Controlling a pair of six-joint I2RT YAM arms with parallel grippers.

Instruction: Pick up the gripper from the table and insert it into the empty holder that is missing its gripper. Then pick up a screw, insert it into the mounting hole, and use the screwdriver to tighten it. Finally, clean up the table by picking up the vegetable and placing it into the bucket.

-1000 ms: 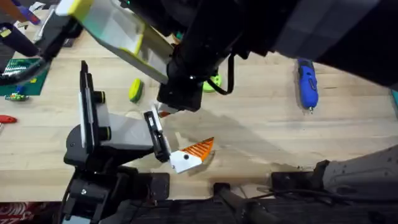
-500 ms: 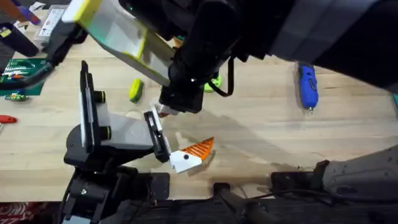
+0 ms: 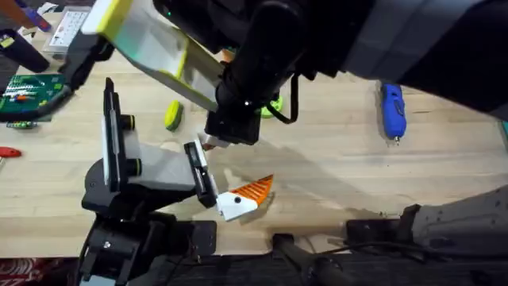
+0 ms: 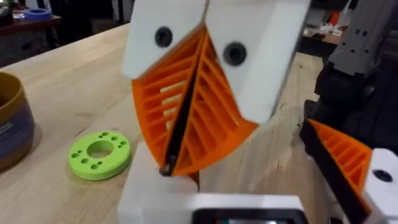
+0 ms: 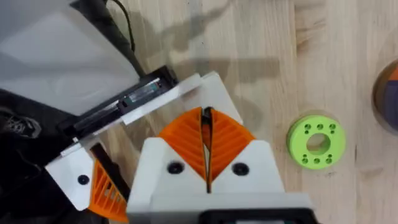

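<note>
Barely any movement since a second ago, just the big dark arm shifting slightly above the holder [image 3: 200, 171]. The right pair of orange pads is pressed together, the left pair is wide open, both empty. Right beside the holder's clamp lies the gripper [image 3: 244, 197]; the screwdriver [image 3: 391, 106] rests well apart.

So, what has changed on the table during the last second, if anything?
Almost nothing. The white-and-yellow arm part at the upper left shifted slightly to the right, and the dark wrist above the holder barely moved. Nothing was gripped or released. The gripper, the screwdriver and the vegetable lie as before.
</note>
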